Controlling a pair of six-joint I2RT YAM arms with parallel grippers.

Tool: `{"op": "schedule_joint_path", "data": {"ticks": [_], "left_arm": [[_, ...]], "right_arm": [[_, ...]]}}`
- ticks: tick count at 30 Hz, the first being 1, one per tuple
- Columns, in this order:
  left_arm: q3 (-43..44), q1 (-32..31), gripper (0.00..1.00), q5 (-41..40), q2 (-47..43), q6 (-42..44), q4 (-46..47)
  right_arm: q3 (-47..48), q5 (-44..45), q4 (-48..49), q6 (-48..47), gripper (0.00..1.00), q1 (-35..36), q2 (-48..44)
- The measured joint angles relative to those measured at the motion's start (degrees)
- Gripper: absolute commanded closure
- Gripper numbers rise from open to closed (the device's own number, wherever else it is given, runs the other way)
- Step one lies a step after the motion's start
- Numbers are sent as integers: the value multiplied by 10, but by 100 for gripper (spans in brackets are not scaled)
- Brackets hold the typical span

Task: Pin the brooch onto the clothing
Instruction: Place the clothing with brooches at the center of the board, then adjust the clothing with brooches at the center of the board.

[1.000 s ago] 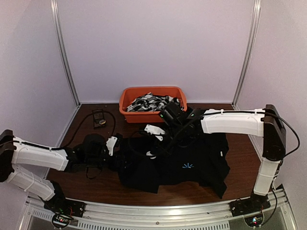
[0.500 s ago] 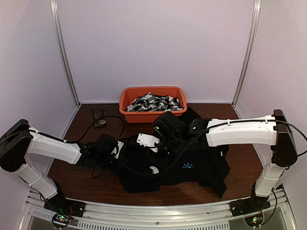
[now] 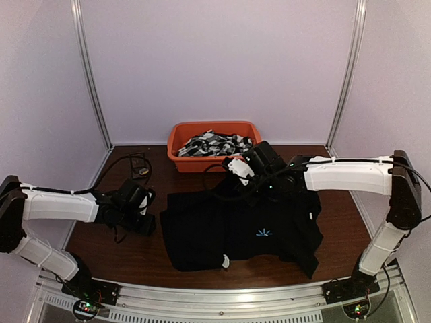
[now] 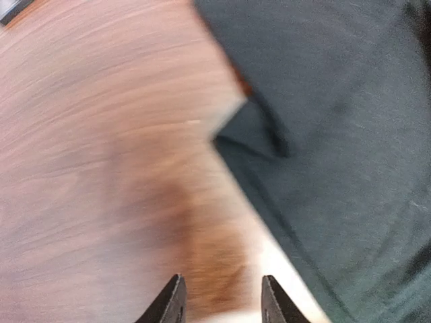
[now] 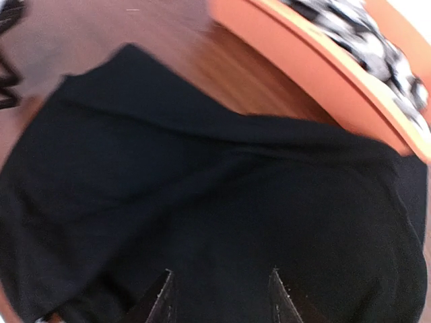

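Clothing for this task, a large plain black shirt [image 3: 202, 232], lies spread flat on the brown wooden table [image 3: 121, 259], in the middle and toward the right of the top view, with a small light-blue starburst mark [image 3: 264, 233] on its front and a tiny white tag [image 3: 225, 261] at its near hem. At the far left, the left arm reaches across the bare wood, and the left gripper [image 4: 222, 299] hovers just beside the shirt's left edge; its 2 fingers stand apart with nothing between them, only wood beneath. Behind it, near the back left corner, a small dark object [image 3: 140, 168] sits with the left arm's black cable looping past it. At the back centre stands an orange bin [image 3: 178, 145] holding black-and-white patterned fabrics [image 3: 215, 143], just behind the shirt's far edge. From the right, the right arm stretches over the shirt's far part, and the right gripper [image 5: 219, 296] hangs above the black cloth, its 2 fingers parted and holding nothing.
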Motion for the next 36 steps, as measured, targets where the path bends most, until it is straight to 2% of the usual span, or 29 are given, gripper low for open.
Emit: {"op": "schedule_joint_path", "data": {"ticks": [3,10,13,20,28,30,32,36], "left_arm": [[5,20,60,-5,1,6,-14],[16,15,40,63,-28,11,8],[29,-2,39,82,-23,10,15],[33,-14,39,128,55,-15,41],[33,-23,40,140,81,-41,56],[39,-26,46,140,90,-43,66],[48,-30,57,140,106,-44,77],[59,-33,91,141,130,-44,97]], "right_arm": [[-8,42,0,37,53,-33,10],[-44,70,-1,81,53,-40,18],[-60,71,-3,91,53,-39,14],[-66,73,-9,106,53,-39,11],[-70,76,-17,116,52,-39,-7],[-74,77,-19,119,53,-39,-7],[-77,79,-22,123,52,-39,-7],[-90,84,-23,130,52,-39,-5]]}}
